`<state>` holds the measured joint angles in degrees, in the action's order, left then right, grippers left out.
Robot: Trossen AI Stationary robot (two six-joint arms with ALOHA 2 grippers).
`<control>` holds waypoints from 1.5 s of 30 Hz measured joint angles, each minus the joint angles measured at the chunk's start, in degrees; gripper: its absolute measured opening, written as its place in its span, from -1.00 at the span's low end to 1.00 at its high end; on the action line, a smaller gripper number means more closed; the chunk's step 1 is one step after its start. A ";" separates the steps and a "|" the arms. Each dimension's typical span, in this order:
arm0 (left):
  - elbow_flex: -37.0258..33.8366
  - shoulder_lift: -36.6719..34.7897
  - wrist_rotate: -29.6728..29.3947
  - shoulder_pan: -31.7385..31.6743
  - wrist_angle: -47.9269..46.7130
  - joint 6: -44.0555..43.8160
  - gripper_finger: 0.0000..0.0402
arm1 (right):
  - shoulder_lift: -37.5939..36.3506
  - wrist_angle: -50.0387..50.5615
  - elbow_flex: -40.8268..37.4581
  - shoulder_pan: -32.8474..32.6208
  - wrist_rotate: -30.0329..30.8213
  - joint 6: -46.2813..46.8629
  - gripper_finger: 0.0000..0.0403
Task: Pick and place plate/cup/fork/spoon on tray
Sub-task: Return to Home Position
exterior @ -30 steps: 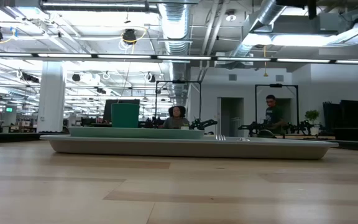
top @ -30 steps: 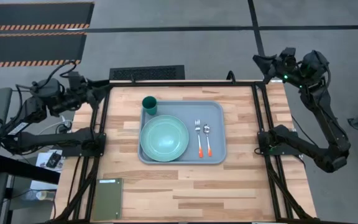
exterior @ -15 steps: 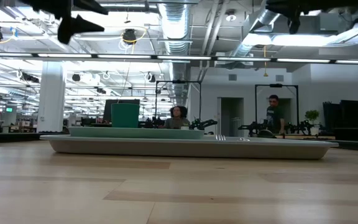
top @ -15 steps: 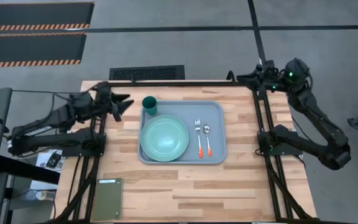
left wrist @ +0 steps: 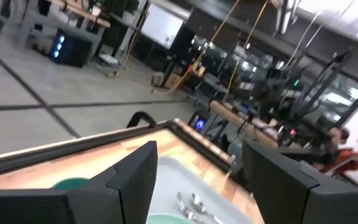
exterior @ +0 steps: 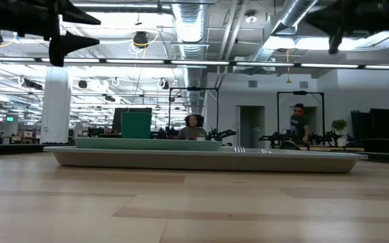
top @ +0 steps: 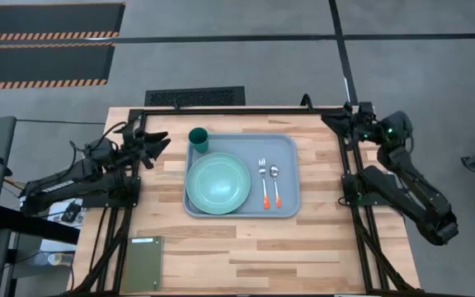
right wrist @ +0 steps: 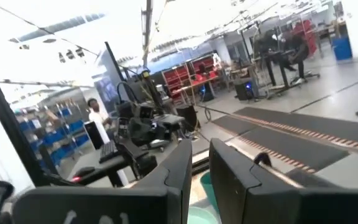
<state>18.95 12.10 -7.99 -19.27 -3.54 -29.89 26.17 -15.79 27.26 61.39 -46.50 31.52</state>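
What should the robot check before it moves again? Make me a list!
1. Plate on tray: ok.
2. Cup upright on tray, at its far left corner: ok.
3. Fork and spoon side by side on tray: ok.
4. Left gripper holding nothing, fingers open: ok.
5. Right gripper holding nothing: ok.
6. Both grippers off the tray, at the table's sides: ok.

The wooden table (top: 221,247) carries the tray (top: 288,165) at centre and an olive-green rectangle (top: 143,264) at seven o'clock.
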 joint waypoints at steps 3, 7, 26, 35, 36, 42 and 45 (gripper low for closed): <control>-2.19 -3.44 0.11 0.00 0.65 -0.15 0.10 | -3.30 -1.14 -4.83 0.18 0.07 2.51 -0.59; -4.88 -6.75 0.42 0.00 0.62 -2.22 0.10 | -8.55 -1.62 -10.38 -0.69 0.05 3.83 -0.60; -17.45 -9.53 2.68 1.73 6.52 -5.18 0.10 | -19.01 -9.81 -26.70 -32.07 30.79 7.01 -0.60; -18.30 -9.53 -1.90 6.37 12.74 -3.23 0.10 | -15.69 -9.77 -26.70 -45.34 49.18 -2.48 -0.60; -18.30 -9.53 -2.69 7.00 12.67 -2.97 0.10 | -15.02 -9.71 -26.70 -46.07 50.39 -2.52 -0.60; -18.33 -9.51 -4.30 11.15 12.53 -2.29 0.10 | -10.45 -8.43 -26.72 -48.03 54.48 -5.27 -0.59; -18.33 -9.51 -5.09 13.33 12.56 -2.29 0.10 | -7.98 -8.35 -26.72 -47.47 58.23 -6.54 -0.59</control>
<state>0.62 2.59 -13.08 -5.94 9.02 -32.18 18.19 -24.14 0.54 13.92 11.73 24.98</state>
